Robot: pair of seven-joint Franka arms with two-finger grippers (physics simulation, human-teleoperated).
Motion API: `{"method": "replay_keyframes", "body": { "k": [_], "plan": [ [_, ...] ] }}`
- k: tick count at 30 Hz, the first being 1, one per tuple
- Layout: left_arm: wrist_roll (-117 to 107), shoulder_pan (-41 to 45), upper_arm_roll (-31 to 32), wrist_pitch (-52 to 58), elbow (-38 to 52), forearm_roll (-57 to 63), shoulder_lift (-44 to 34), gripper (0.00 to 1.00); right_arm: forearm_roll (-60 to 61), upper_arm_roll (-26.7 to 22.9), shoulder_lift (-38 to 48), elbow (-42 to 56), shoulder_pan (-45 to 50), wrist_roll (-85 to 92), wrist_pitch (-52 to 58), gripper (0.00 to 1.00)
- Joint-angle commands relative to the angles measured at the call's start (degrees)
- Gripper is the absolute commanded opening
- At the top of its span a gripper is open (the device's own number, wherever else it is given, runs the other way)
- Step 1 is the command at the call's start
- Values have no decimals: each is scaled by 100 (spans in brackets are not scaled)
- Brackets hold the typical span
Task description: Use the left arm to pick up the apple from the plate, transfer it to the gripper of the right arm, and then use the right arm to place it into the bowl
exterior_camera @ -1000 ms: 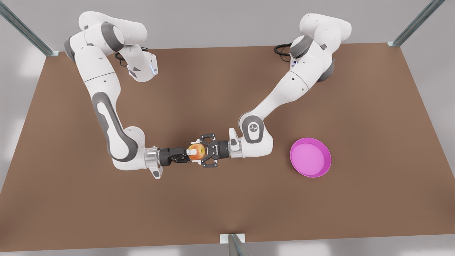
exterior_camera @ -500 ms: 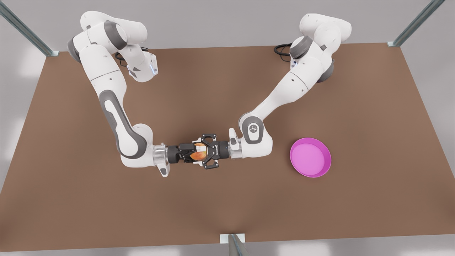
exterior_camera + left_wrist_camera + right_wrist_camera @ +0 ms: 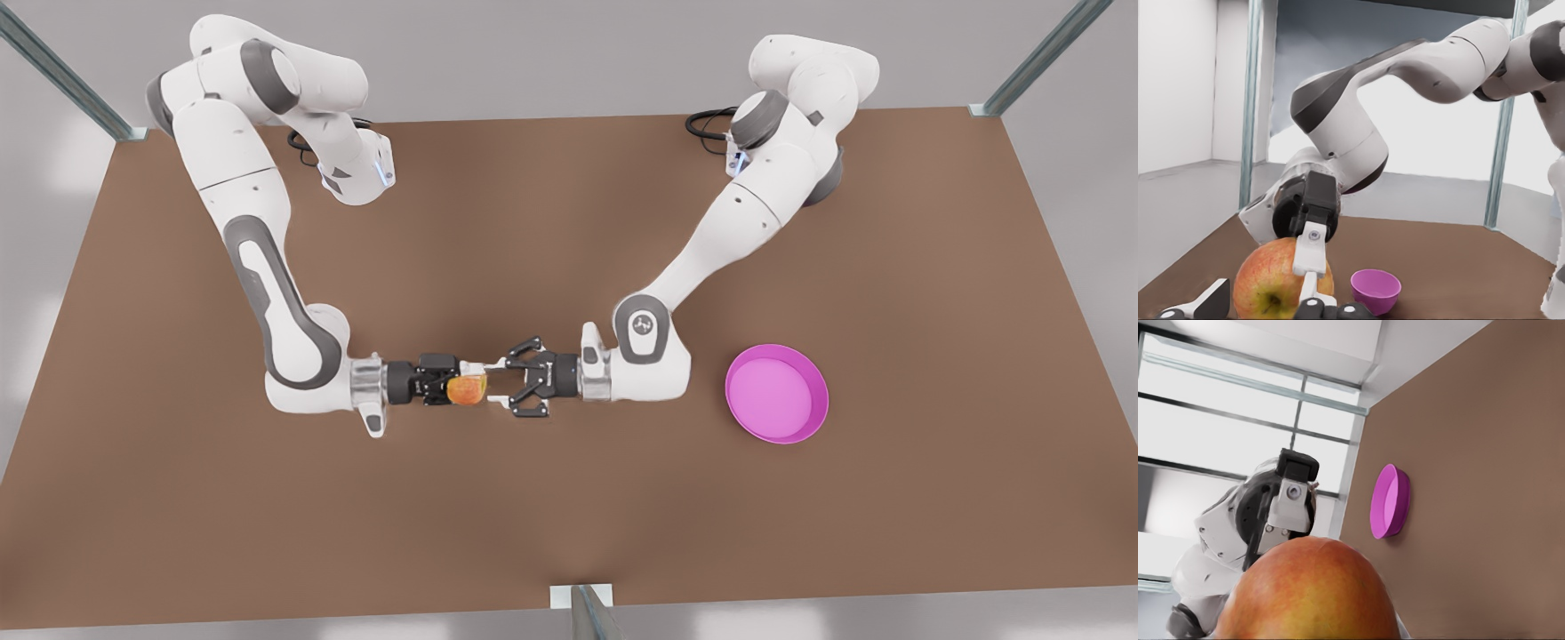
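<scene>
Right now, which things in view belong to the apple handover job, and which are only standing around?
Job: apple, gripped by the right claw; open left claw, facing it; plate; bowl.
Not the job: brown table; metal frame posts.

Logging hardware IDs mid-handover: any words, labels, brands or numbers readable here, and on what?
No words or numbers can be read.
Small white emblem, no letters: on the grey joint cap of the left arm.
Left gripper, open beside the apple: any marking is too small to read.
Right gripper, shut on the apple: no label seen.
</scene>
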State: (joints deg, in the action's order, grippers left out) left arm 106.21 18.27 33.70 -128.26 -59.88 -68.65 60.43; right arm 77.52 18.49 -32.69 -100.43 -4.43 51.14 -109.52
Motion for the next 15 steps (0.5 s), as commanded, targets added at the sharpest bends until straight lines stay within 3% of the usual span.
{"method": "replay_keyframes", "body": {
  "k": [1,7,9,11,15],
  "plan": [
    [1323,-8,67,-1166,-6,-1247,-5,100,-746,5,104,-126,-146,150,36,64],
    [1288,-17,67,-1166,-6,-1247,-31,100,-2336,5,482,-529,-849,142,414,62],
    [298,-358,23,-1158,-330,-670,-364,100,-3022,5,755,-873,-1086,142,388,61],
    [-2963,-869,23,-1088,-718,1818,-804,100,-3594,-47,755,-943,-1183,115,300,61],
    [-6883,-1730,40,1072,-806,6009,-1630,100,-4640,-91,746,-890,-1596,19,185,61]
  ]
}}
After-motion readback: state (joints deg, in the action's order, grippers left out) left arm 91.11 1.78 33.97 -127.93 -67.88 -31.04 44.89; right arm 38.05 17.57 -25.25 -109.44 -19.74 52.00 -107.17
